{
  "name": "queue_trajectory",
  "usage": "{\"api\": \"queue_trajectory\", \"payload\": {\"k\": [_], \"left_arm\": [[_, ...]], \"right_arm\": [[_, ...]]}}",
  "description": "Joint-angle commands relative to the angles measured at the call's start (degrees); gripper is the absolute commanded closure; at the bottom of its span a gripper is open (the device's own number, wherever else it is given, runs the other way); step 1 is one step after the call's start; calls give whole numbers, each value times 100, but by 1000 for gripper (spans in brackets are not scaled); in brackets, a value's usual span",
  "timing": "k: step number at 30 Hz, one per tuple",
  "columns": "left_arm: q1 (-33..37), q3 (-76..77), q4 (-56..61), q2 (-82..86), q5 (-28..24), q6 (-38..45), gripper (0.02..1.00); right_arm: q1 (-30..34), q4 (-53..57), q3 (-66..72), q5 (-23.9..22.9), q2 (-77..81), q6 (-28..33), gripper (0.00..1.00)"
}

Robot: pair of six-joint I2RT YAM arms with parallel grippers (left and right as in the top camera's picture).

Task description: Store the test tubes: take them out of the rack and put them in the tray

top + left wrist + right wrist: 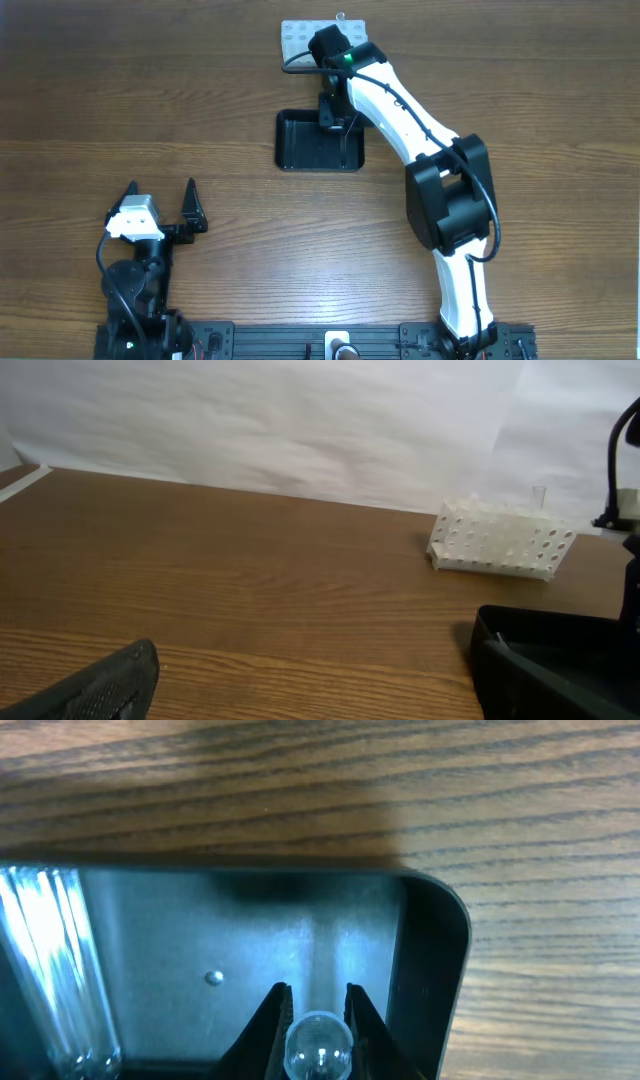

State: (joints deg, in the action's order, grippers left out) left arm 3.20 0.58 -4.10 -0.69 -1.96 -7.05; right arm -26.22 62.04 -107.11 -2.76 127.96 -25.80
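Observation:
The white rack [318,40] stands at the far edge of the table, with one clear tube [540,495] upright in its far right corner. The black tray [300,145] lies just in front of it. My right gripper [333,112] hangs over the tray's right part, shut on a clear test tube [318,1045] whose rounded end points down at the tray floor [250,950]. Another tube [50,970] lies flat in the tray beside it. My left gripper [161,186] rests open and empty near the table's front left, far from the rack [500,538].
Bare wooden tabletop surrounds the tray and rack. The right arm [400,105] stretches diagonally from the front right across to the tray. A white backdrop rises behind the rack. The left gripper's finger [100,685] sits high over the wood.

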Motion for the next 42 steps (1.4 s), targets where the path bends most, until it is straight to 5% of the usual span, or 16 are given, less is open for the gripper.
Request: {"api": "queue_trajectory", "payload": {"k": [1,26,31,42], "left_arm": [[31,-26,-26,37,2,81,23],[31,-26,-26,37,2,81,20],[31,-26,-26,37,4,81,20],[31,-26,-26,37,2,81,20]], "right_arm": [[33,-127,-13,-164,286,-52,987],[-24,11,-92,-262,352,-50,726],[-24,70,-232,-262,352,-28,584],[-33,852,-1180,-267,352,72,531]]}}
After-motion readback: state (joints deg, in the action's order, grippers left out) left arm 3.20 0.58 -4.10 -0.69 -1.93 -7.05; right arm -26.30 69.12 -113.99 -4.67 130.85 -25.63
